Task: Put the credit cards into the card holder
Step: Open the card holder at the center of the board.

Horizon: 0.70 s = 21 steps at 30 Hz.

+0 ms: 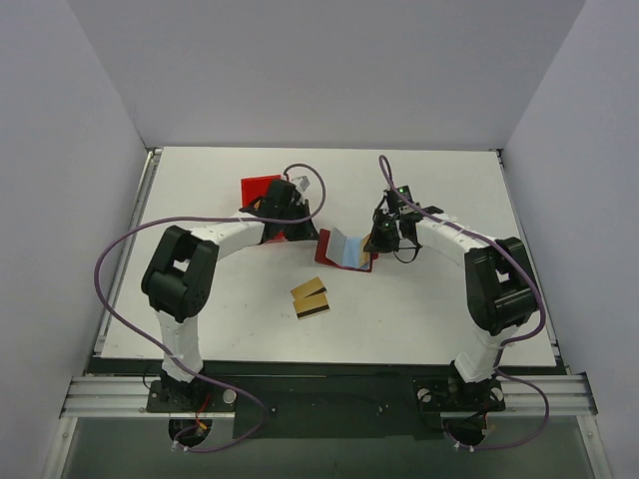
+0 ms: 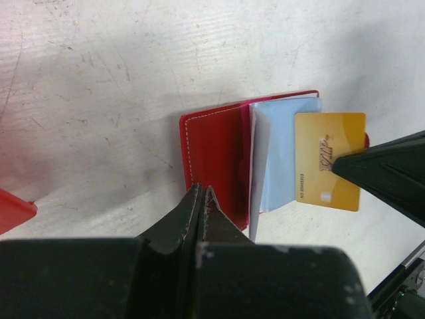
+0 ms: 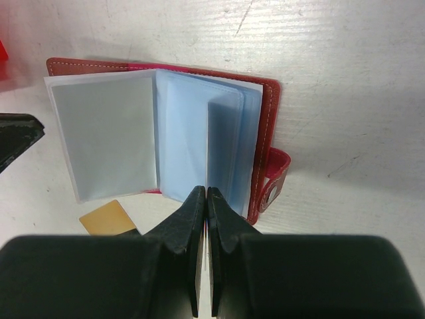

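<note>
The card holder (image 1: 342, 250) lies open on the table, red cover down, with its light blue sleeves (image 3: 186, 139) fanned up. My right gripper (image 3: 202, 193) is shut on a gold credit card (image 2: 330, 159), pinched by its edge and held against the sleeves at the holder's right side; whether it is inside a slot I cannot tell. My left gripper (image 2: 201, 190) is shut with nothing in it, its tips at the edge of the red left cover (image 2: 214, 149). Two more credit cards (image 1: 310, 297) lie overlapping on the table in front of the holder.
A bright red bin (image 1: 259, 188) sits behind the left gripper, and its corner (image 2: 13, 209) shows in the left wrist view. The holder's snap tab (image 3: 274, 181) sticks out on its right side. Grey walls enclose the white table (image 1: 449, 190).
</note>
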Each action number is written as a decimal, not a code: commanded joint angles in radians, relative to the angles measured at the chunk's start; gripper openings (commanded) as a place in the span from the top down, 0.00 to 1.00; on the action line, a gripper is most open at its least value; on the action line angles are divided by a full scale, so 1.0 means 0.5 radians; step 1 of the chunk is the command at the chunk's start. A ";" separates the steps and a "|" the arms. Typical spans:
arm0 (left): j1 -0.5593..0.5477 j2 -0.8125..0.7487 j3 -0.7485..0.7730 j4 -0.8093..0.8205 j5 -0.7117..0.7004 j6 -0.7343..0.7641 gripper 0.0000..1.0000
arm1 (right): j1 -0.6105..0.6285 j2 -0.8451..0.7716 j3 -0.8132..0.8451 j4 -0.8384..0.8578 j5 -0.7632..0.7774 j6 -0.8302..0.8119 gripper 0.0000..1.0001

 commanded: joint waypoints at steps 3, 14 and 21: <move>-0.047 -0.314 0.048 0.210 0.085 0.003 1.00 | -0.016 -0.001 -0.025 -0.005 -0.028 0.003 1.00; -0.375 0.004 0.413 0.103 0.282 0.175 1.00 | -0.022 0.002 -0.028 0.008 -0.031 0.024 1.00; -0.403 0.134 0.410 -0.011 0.077 0.175 1.00 | -0.028 -0.014 -0.044 0.017 -0.022 0.039 1.00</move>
